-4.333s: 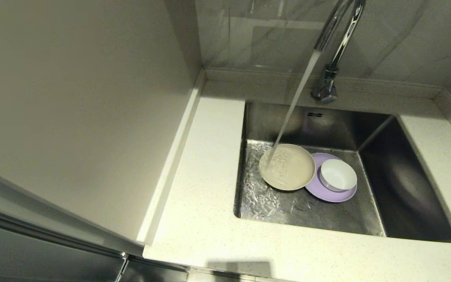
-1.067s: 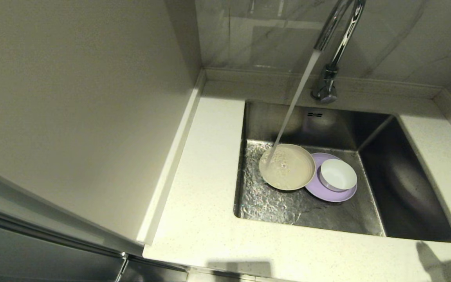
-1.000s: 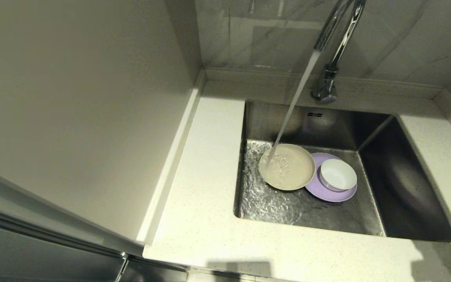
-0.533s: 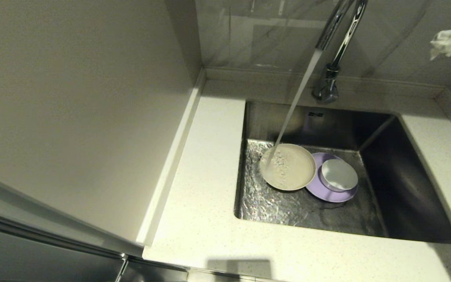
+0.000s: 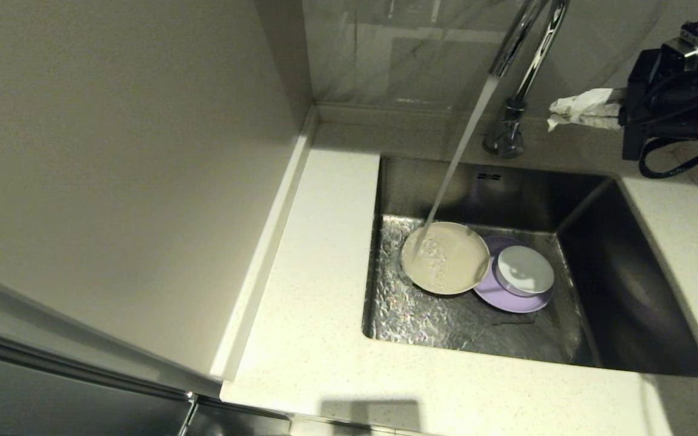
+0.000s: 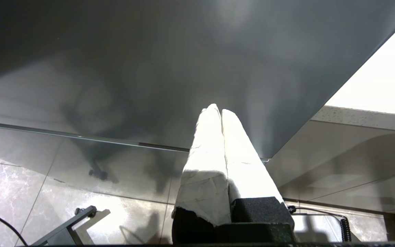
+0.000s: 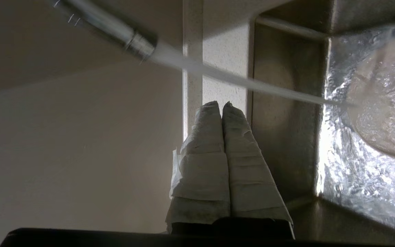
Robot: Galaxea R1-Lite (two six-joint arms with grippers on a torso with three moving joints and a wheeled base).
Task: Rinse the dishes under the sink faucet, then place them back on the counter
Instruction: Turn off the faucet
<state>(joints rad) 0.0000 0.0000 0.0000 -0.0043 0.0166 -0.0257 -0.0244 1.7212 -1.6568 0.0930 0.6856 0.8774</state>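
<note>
Head view: our right gripper (image 5: 552,112) hangs level above the back corner of the sink (image 5: 628,303), just right of the faucet (image 5: 509,130), its wrapped fingers (image 7: 223,161) pressed together on nothing. Dishes lie well below and left of it on the sink floor: beige plate (image 5: 446,258) under the running stream, overlapping the purple plate (image 5: 509,300), which carries the white bowl (image 5: 525,270). We judge the bowl nearest to this arm. Steel walls hem the stack at back and left; open floor lies in front of it. The counter (image 5: 319,339) offers broad room left of the sink. Left gripper (image 6: 218,113), fingers pressed together, parked by a cabinet.
</note>
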